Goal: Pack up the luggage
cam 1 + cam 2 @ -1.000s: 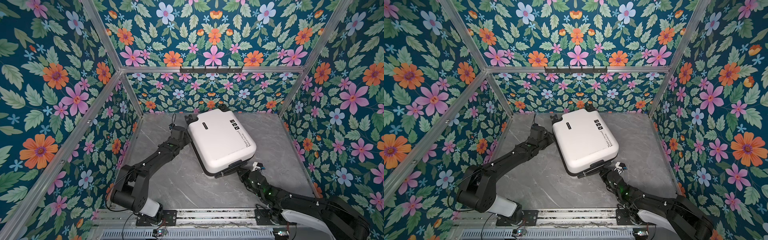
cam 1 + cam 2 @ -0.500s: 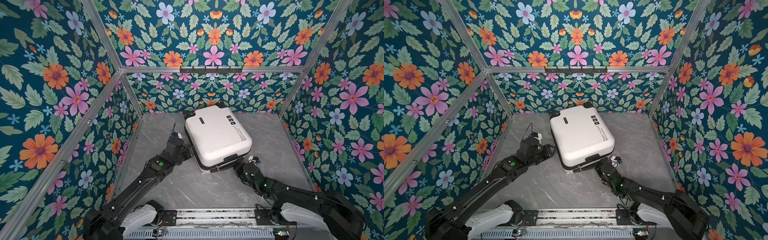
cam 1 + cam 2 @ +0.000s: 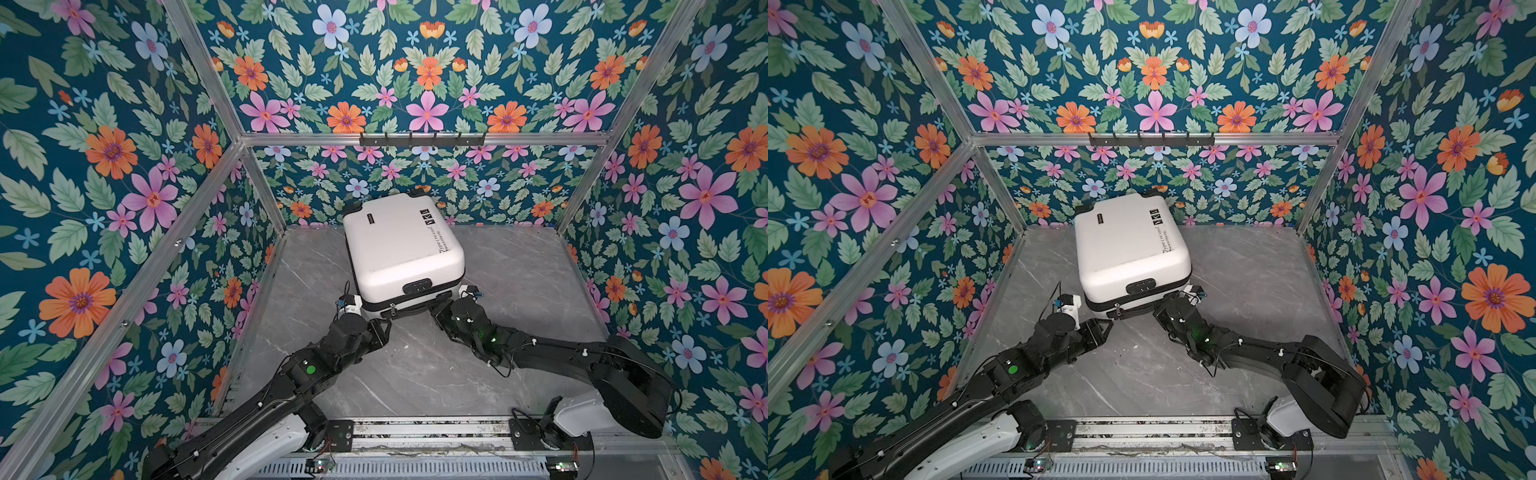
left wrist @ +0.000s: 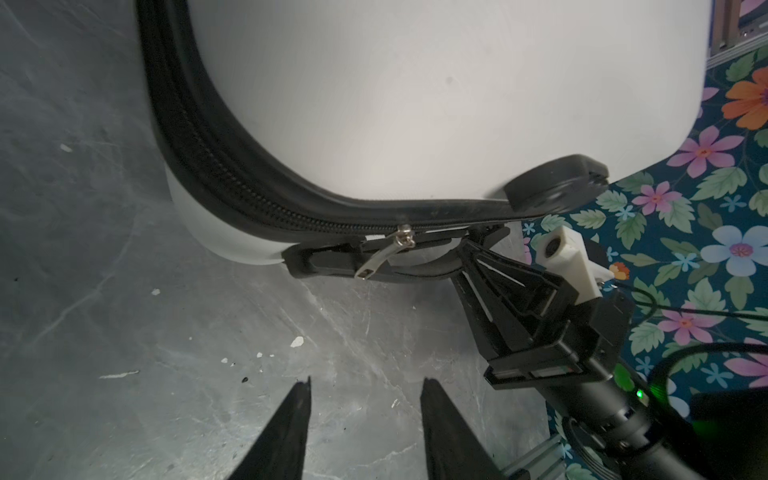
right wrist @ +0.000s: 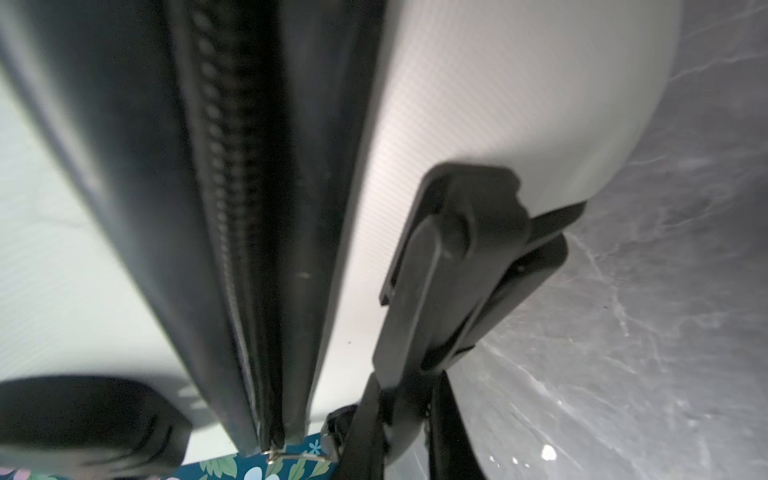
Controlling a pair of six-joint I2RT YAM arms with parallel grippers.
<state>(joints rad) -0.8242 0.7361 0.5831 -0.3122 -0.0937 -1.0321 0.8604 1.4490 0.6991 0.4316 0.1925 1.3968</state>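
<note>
The luggage (image 3: 399, 245) (image 3: 1129, 245) is a white hard-shell suitcase tilted and closed, its near end lifted off the grey marble table, its far end near the back wall. My right gripper (image 3: 434, 305) (image 5: 405, 386) is shut on the black handle (image 5: 436, 282) (image 4: 332, 262) at the case's near edge. My left gripper (image 3: 387, 321) (image 4: 368, 384) hovers open over the table just in front of that edge, holding nothing. A metal zipper pull (image 4: 376, 259) hangs from the closed black zipper (image 4: 249, 199) above the handle.
Floral walls with aluminium frame posts enclose the table on three sides. A black hook rail (image 3: 422, 139) hangs on the back crossbar. The arms' mounting rail (image 3: 415, 432) runs along the front edge. Bare marble (image 3: 519, 266) lies on either side of the case.
The suitcase has turned and slid back toward the rear wall with my right gripper on its handle. My left arm left the case's left side and came round to its near edge.
</note>
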